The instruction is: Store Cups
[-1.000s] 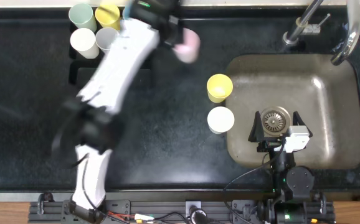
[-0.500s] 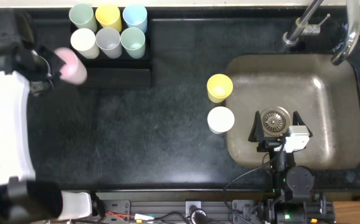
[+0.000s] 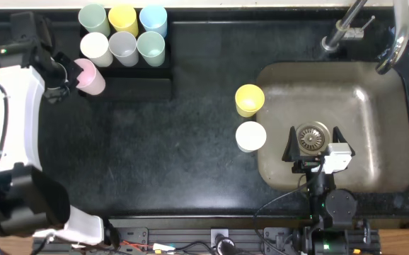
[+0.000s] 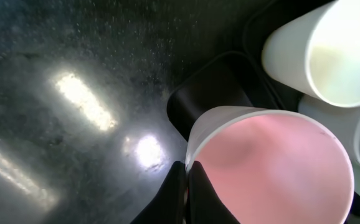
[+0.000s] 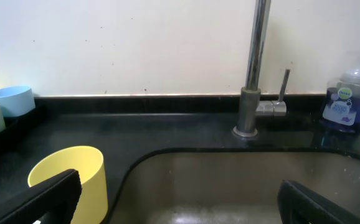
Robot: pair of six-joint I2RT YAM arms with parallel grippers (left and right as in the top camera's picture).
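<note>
Left claw (image 3: 66,75), pink cup (image 3: 90,76) nearer rack (image 3: 145,87)

Top camera overhead; right wrist low, sharing yellow cup (image 3: 249,99).

Black speckled worktop (image 3: 190,156), with a steel sink (image 3: 374,92) sunk into it. Just beside the sink's left rim, two upright cups, mouths up: a yellow cup (image 3: 249,99) and a white cup (image 3: 250,136), close together, the white one nearer the arm bases. Behind the sink, at the back wall, a steel tap (image 3: 342,28) and, near it, a blue soap bottle (image 5: 345,102). Well left of the sink, against the back edge, a black rack (image 3: 148,88) holding six pastel cups (image 3: 124,46) upright in two rows of three.
</note>
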